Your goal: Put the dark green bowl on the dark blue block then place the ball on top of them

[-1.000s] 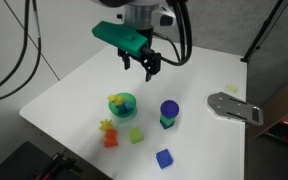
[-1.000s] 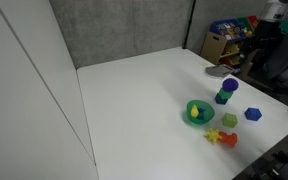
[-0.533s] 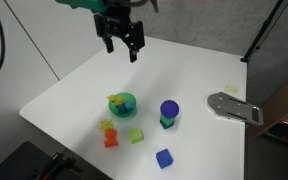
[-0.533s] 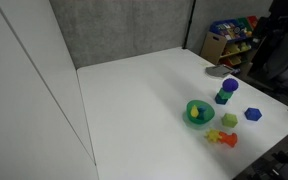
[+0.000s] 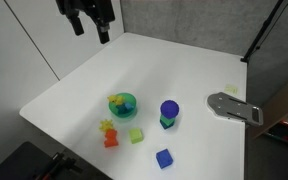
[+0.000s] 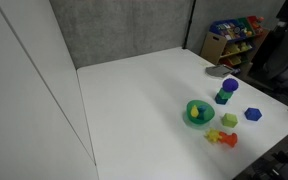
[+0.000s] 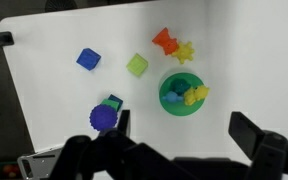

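Observation:
The dark blue ball point(image 5: 170, 108) sits on top of the dark green bowl point(image 5: 167, 122) in a small stack on the white table point(image 5: 184, 70). The stack also shows in an exterior view, ball point(image 6: 230, 86) above bowl point(image 6: 224, 98), and in the wrist view, ball point(image 7: 105, 118) and bowl point(image 7: 111, 101). The dark blue block under the bowl is mostly hidden. My gripper point(image 5: 90, 24) is open and empty, high above the table. Its fingers point(image 7: 184, 135) frame the bottom of the wrist view.
A bright green bowl point(image 5: 123, 103) holds yellow pieces. Near it lie a yellow-green cube point(image 5: 136, 135), orange and yellow star pieces point(image 5: 109, 133) and a bright blue cube point(image 5: 163, 158). A grey metal plate point(image 5: 234, 107) lies at the table edge. A toy shelf point(image 6: 229, 40) stands beyond.
My open gripper has risen and moved sideways. The ball, bowl and other pieces have not moved.

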You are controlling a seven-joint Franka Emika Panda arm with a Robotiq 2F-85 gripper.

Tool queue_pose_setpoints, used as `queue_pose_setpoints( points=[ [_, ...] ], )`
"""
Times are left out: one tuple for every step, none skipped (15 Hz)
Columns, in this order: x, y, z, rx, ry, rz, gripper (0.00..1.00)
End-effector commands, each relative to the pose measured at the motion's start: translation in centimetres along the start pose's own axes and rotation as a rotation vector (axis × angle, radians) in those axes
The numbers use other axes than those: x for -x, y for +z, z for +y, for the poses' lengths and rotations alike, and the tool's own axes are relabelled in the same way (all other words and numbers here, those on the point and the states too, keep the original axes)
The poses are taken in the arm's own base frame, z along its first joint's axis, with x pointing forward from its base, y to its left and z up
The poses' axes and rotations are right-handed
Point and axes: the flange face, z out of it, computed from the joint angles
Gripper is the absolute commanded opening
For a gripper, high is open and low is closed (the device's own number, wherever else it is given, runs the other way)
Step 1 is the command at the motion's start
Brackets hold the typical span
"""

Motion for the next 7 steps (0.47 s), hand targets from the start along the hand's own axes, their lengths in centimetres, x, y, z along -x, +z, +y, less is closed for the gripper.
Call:
queue_pose_setpoints(
  points=[
    [3.3,-2.2,-0.4,-0.003,-0.015,0.031,1.00],
    [3.8,-2.6,-0.4,-0.006,-0.020,0.038,1.00],
    [4.3,-2.7,-0.5,-0.009,-0.025,0.044,1.00],
    [4.8,-2.2,-0.4,-0.015,-0.036,0.042,1.00],
    [3.4,-2.6,-0.4,-0.003,-0.019,0.040,1.00],
    [3.8,-2.5,-0.4,-0.003,-0.022,0.041,1.00],
    [4.1,-2.4,-0.4,-0.003,-0.023,0.040,1.00]
  ],
)
